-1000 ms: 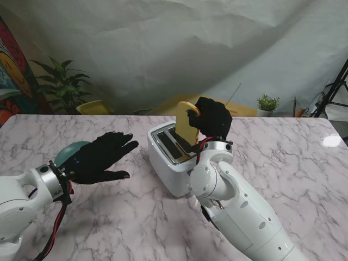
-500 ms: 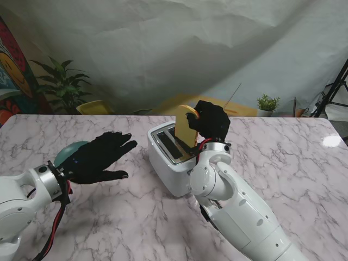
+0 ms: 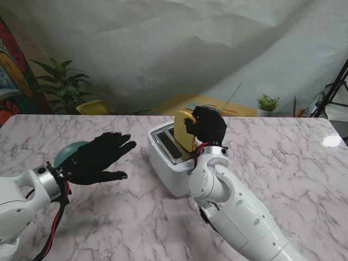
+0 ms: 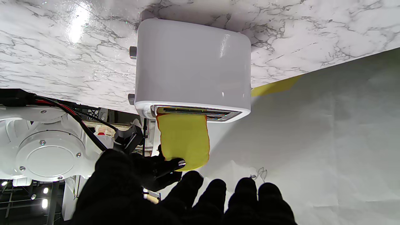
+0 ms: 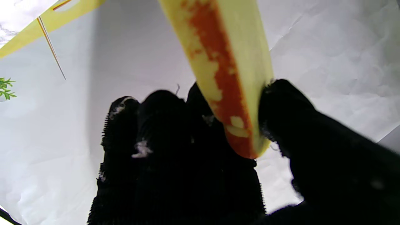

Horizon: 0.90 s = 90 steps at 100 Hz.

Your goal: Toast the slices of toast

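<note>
Fingers (image 3: 191, 120) of the right hand (image 3: 206, 126) are clamped on a toast slice (image 3: 184, 132), its bottom edge just at the slot of the toaster (image 3: 169, 163) at twelve o'clock; lowering it further is needed next. Left hand (image 3: 98, 157) is held open.

Yellow toast slice (image 3: 184, 129) upright (bottom edge only) in white toaster (image 3: 173, 163) slot.

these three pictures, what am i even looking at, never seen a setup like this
It is a two-armed robot with black-gloved five-finger hands at a marble table. The wide picture looks down from the robot's stand; the other two come from wrist cameras and appear upside down. A white toaster stands on the table. The right hand pinches a yellow toast slice, whose bottom edge is in a toaster slot. The left hand hovers open, holding nothing, over a partly hidden teal object.
</note>
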### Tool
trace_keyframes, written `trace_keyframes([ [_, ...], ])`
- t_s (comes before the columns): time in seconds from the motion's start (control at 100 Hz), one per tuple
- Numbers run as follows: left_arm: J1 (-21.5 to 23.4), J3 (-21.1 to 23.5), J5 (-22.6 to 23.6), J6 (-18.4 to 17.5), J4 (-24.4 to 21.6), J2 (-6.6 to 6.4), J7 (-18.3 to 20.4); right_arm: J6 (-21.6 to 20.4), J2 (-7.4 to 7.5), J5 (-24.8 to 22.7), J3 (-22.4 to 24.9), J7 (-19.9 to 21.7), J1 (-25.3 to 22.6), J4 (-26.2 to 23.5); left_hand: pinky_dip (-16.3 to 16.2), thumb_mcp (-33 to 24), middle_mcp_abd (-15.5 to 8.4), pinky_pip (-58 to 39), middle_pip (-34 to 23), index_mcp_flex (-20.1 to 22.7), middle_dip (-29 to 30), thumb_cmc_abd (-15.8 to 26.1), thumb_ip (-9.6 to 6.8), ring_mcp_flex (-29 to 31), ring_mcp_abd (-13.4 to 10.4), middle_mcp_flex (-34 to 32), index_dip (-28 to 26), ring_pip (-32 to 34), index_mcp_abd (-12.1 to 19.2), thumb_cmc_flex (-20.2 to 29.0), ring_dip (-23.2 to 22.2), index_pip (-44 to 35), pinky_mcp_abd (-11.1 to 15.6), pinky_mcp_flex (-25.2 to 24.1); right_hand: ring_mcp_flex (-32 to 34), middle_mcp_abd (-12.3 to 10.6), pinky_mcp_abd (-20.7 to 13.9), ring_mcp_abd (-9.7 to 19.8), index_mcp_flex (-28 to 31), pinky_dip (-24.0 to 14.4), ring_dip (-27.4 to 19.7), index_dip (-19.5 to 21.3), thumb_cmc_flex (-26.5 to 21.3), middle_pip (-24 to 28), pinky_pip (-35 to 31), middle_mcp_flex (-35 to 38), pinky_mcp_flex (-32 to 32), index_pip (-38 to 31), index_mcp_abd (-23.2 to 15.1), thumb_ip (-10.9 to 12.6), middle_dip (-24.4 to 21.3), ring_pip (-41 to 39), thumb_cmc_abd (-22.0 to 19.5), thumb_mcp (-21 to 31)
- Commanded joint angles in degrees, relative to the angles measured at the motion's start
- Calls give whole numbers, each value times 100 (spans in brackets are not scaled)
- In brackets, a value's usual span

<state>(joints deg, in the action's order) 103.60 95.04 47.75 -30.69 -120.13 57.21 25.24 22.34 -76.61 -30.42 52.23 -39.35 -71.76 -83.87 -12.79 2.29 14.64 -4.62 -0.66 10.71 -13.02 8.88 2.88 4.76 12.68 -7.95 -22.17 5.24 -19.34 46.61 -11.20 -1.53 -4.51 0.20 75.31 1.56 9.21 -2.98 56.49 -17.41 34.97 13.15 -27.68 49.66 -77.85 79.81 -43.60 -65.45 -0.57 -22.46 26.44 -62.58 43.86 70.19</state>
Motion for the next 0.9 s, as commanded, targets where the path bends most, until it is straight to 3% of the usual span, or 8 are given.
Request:
trace_keyframes([
  [0.0, 21, -8, 17, -17, -4, 10, 60, -18, 6, 0, -32, 69, -31, 35, -83, 27, -65, 241, 50, -28, -80, 307, -43, -195, -4, 163, 55, -28, -70, 6, 26, -12, 239, 0, 22, -143, -87, 288, -70, -70, -125, -108, -42, -145, -133, 393, 1, -296, -622, 82, -100, 287, -99, 509],
  [0.48, 55, 17, 75, -23, -15, 19, 18, 95, 289, -331, -103, 914, -121, -192, -79, 27, -65, 242, 48, -18, -80, 319, -42, -191, -8, 152, 53, -24, -70, 22, 25, -16, 239, 3, -7, 3, 76, 4, -17, -77, -550, -515, -245, -977, 48, 386, 257, -108, -776, 182, -683, 1217, 97, 238],
  [0.89, 25, -47, 61, -24, 39, 20, -8, -23, 456, -970, -130, 985, 43, -149, -76, 30, -73, 243, 46, -23, -82, 367, -40, -189, -14, 140, 53, -15, -79, 10, 24, -15, 250, 6, -32, -109, 54, 52, -301, -174, -743, -268, -332, -981, 124, -25, 577, -203, -1235, 371, -840, 1893, -139, 286],
])
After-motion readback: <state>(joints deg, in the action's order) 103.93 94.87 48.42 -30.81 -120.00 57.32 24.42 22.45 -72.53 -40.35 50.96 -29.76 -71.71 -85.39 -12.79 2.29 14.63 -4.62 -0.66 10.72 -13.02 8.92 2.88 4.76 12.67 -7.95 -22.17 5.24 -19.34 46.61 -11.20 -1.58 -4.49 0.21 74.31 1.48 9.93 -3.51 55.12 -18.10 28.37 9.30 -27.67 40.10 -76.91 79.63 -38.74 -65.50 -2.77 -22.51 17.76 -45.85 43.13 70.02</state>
